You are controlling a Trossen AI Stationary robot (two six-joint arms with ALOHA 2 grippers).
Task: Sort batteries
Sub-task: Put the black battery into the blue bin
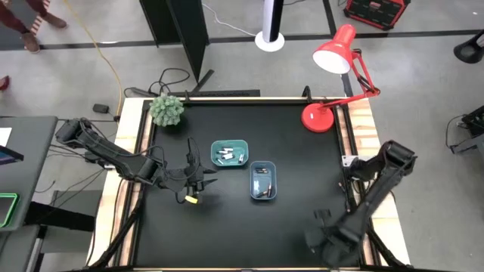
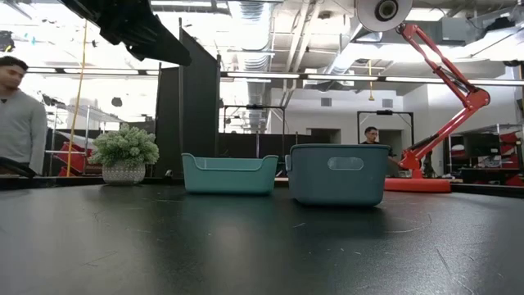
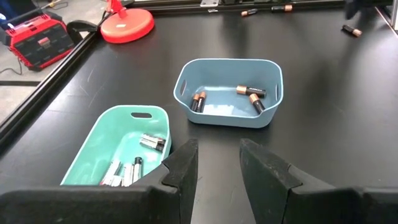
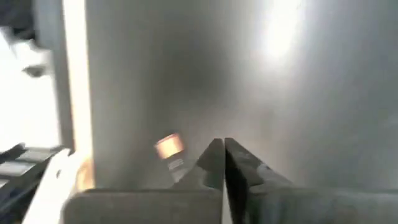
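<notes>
The teal tray (image 3: 118, 149) holds several silver batteries (image 3: 152, 142). The blue tray (image 3: 229, 92) beside it holds dark batteries with copper ends (image 3: 250, 92). Loose dark batteries (image 3: 351, 30) lie on the table beyond the trays. My left gripper (image 3: 217, 168) hovers open left of the trays, pointing toward them, with nothing between its fingers. My right gripper (image 4: 223, 163) points down over the table's near right corner (image 1: 321, 236), its fingers together. A blurred battery (image 4: 168, 148) lies just beside its fingers; nothing shows between them.
A red desk lamp (image 1: 321, 117) stands at the far right corner and a small potted plant (image 1: 166, 110) at the far left. The two trays (image 2: 229, 174) (image 2: 338, 174) sit mid-table. People are in the room behind the table.
</notes>
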